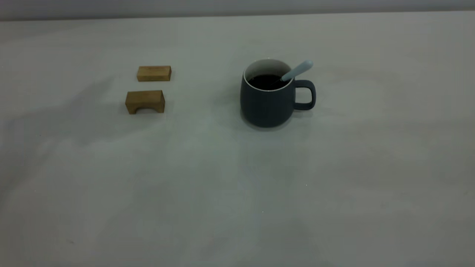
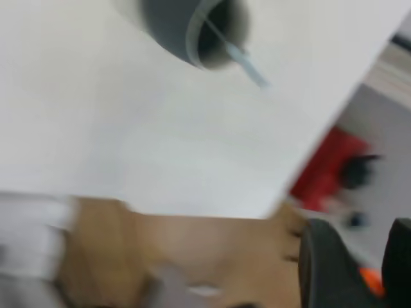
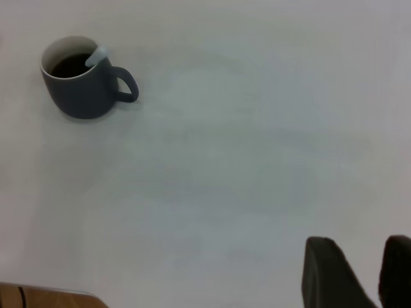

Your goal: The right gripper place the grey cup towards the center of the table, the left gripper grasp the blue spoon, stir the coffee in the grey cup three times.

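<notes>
The grey cup (image 1: 267, 102) stands upright near the middle of the table (image 1: 237, 185), handle to the right, with dark coffee (image 1: 266, 81) inside. The blue spoon (image 1: 297, 70) leans in the cup, its pale handle sticking out over the rim above the cup handle. Neither arm shows in the exterior view. In the left wrist view my left gripper (image 2: 359, 224) is open and empty beyond the table's edge, far from the cup (image 2: 180, 29) and spoon (image 2: 247, 64). My right gripper (image 3: 358, 240) is open and empty over bare table, well away from the cup (image 3: 80, 86) and spoon (image 3: 97, 56).
Two brown wooden blocks lie left of the cup: a flat one (image 1: 154, 73) at the back and an arched one (image 1: 145, 101) in front. Off the table's edge, the left wrist view shows a brown floor (image 2: 192, 250) and red clutter (image 2: 327, 167).
</notes>
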